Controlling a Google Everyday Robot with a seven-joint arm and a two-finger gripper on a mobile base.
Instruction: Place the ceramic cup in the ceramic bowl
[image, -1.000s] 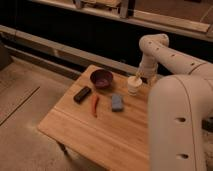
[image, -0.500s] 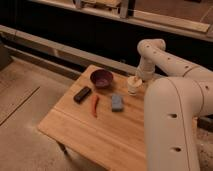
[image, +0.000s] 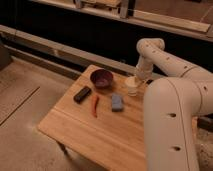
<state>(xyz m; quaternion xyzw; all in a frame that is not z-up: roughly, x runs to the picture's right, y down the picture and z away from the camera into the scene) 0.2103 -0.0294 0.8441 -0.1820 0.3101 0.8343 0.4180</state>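
- The light wooden worktop (image: 100, 137) fills the middle of the frame, one corner pointing toward the lower left, and stands on a grey concrete floor (image: 22, 107).
- The cream-white round ceramic cup (image: 131, 90) stands upright on the worktop near its far right edge, right of centre in the frame.
- The hand (image: 135, 81) is at the right side of the cup's rim, reaching down from the upper right. It is clenched on the cup's upper part, and the cup still rests on the wood.
- The white jointed arm (image: 172, 62) bends above the cup and runs down the right side of the frame into a thick white segment (image: 172, 132) in the lower right.
- The dark maroon round ceramic bowl (image: 102, 78) sits just left of the cup, apart from it, near the far edge, open side up.
- A black rectangular block (image: 82, 94) lies below and left of the bowl.
- A thin red elongated object (image: 94, 106) lies between the black block and a flat blue rectangular block (image: 116, 102), which lies below the cup and bowl.
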